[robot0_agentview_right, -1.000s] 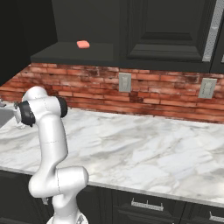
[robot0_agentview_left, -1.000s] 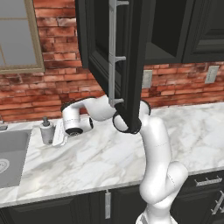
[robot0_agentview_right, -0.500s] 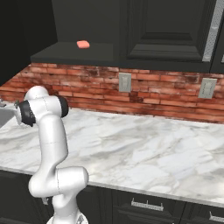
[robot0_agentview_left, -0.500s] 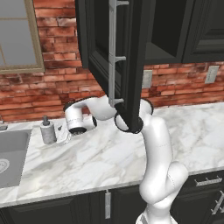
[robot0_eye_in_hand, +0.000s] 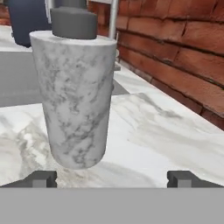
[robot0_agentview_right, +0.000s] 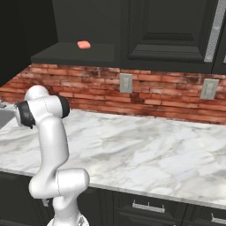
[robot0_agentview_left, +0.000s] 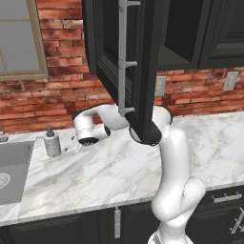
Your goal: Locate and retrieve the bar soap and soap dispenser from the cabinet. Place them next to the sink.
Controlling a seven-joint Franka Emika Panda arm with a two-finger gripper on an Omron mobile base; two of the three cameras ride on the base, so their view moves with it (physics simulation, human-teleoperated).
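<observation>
The soap dispenser stands upright on the marble counter, just beside the sink, on the sink's right side. My gripper is low and close in front of the bottle. My fingers are spread wide, one on each side, and they are not touching it. I think this bottle is now where it should be, next to the sink, so my job here is to let it stay standing. To do that well, I should pull straight back, away from the sink, and keep my fingers wide so they do not bump the bottle and tip it. The bar soap is far from the sink, up on the shelf of the open cabinet. I think I must go and get it next.
</observation>
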